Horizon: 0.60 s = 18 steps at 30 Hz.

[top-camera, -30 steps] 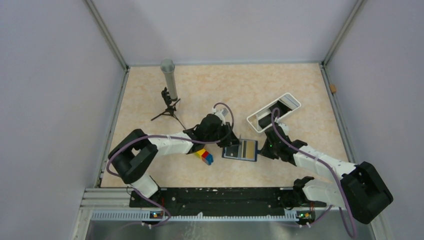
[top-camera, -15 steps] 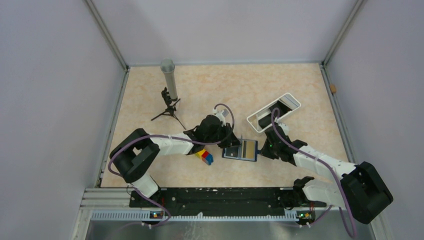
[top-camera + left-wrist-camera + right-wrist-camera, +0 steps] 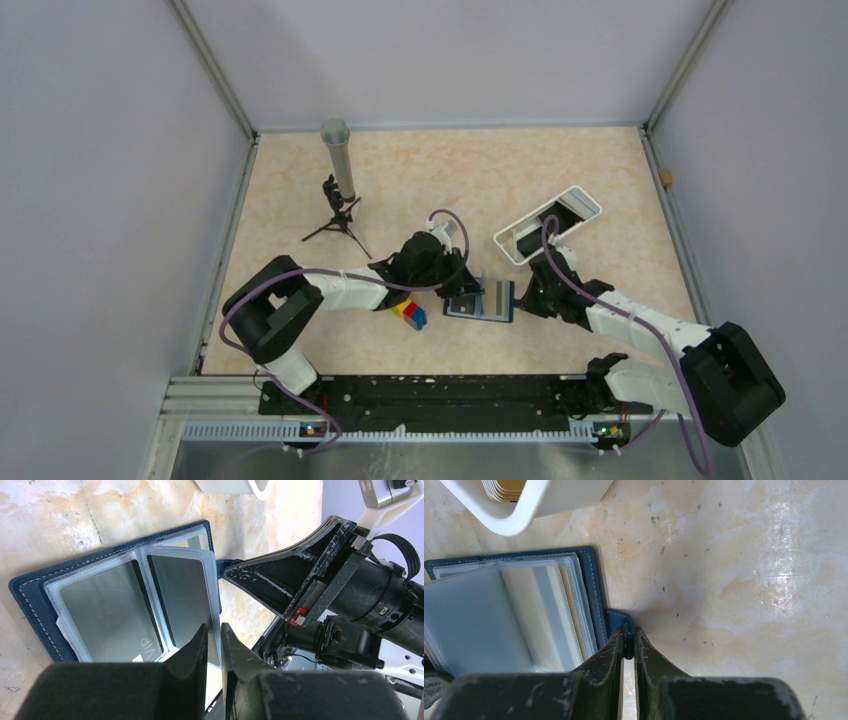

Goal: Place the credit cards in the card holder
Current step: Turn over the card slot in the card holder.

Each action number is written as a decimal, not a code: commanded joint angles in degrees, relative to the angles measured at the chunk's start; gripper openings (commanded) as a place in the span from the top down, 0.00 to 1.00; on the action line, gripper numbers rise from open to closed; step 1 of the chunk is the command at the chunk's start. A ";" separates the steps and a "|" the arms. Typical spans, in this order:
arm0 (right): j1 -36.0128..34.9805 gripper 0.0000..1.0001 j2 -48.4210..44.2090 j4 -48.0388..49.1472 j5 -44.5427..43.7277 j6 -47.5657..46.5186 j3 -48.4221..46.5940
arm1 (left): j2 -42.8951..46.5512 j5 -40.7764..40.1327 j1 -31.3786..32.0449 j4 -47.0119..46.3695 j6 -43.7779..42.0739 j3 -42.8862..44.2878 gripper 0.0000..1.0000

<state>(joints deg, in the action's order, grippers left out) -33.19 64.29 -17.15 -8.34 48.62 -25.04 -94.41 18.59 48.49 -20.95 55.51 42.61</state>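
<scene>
The toy bricks (image 3: 409,313) lie just beside the left arm. The left gripper (image 3: 214,630) has shifted slightly right over the card holder (image 3: 27,595), and its fingers have narrowed; they now seem to pinch the edge of a clear sleeve (image 3: 180,555). I judge a page is being turned. The grey card (image 3: 112,615) sits in its pocket. The right gripper (image 3: 628,640) is closed on the snap tab (image 3: 620,617). The white tray (image 3: 548,226) stands near the holder's far corner, and the bare table (image 3: 640,230) to its right leaves room.

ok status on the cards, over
Left gripper jaws pinched on the clear sleeve edge; right gripper jaws shut on the wallet tab. Wallet open, grey card in sleeve. Bricks nearby, not blocking.
</scene>
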 commanded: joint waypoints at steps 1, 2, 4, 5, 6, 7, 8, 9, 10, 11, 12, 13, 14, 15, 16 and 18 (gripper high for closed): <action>0.40 1.00 0.96 -1.83 -0.12 -0.69 1.32 | 0.86 -2.72 0.20 2.83 -0.67 0.52 0.85; 0.41 1.00 0.82 -2.01 -0.37 -0.68 1.21 | 1.22 -4.44 0.25 6.27 -1.27 1.16 0.85; 0.41 1.00 0.28 -2.54 -0.89 -0.61 1.01 | 2.07 -7.95 0.20 12.06 -2.63 2.37 0.85; 0.41 1.00 0.08 -2.80 -1.14 -0.59 0.96 | 2.53 -9.14 0.20 13.63 -3.16 2.61 0.85; 0.40 1.00 -0.11 -2.99 -1.38 -0.58 0.88 | 2.90 -10.67 0.20 15.31 -3.35 2.86 0.84; 0.40 1.00 -0.24 -3.25 -1.56 -0.55 0.77 | 3.24 -11.55 0.20 16.76 -3.57 3.13 0.84; 0.40 1.00 -0.29 -3.42 -1.70 -0.61 0.66 | 3.45 -12.33 0.20 18.17 -3.78 3.50 0.84; 0.41 1.00 -0.33 -3.70 -1.89 -0.63 0.61 | 3.64 -13.28 0.20 19.95 -3.90 3.98 0.84; 0.41 1.00 -0.33 -3.99 -2.07 -0.63 0.41 | 3.88 -13.89 0.20 20.59 -4.22 4.39 0.83; 0.41 1.00 -0.51 -4.18 -2.30 -0.69 0.35 | 4.19 -14.45 0.20 22.55 -4.67 4.73 0.82; 0.41 1.00 -0.63 -4.54 -2.57 -0.78 0.19 | 4.46 -14.91 0.25 23.46 -5.16 4.96 0.81; 0.41 1.00 -0.90 -4.91 -2.81 -0.80 -0.02 | 4.64 -15.36 0.21 24.33 -5.49 5.26 0.79; 0.36 1.00 -1.12 -5.41 -3.02 -0.94 -0.45 | 4.79 -15.85 0.25 25.24 -5.87 5.70 0.77; 0.40 1.00 -1.54 -6.16 -3.25 -1.04 -0.97 | 5.18 -16.28 0.24 26.18 -6.30 6.20 0.72; 0.39 1.00 -2.12 -6.98 -3.56 -1.26 -1.59 | 5.66 -16.83 0.21 27.14 -6.93 7.02 0.70; 0.41 0.94 -3.49 -9.15 -4.54 -1.76 -3.02 | 6.86 -17.93 0.24 29.37 -8.41 8.32 0.64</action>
<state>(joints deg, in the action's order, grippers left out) -33.19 63.24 -19.64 -9.56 48.47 -25.23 -91.77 4.58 48.49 3.38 50.70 46.83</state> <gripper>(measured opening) 0.074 0.318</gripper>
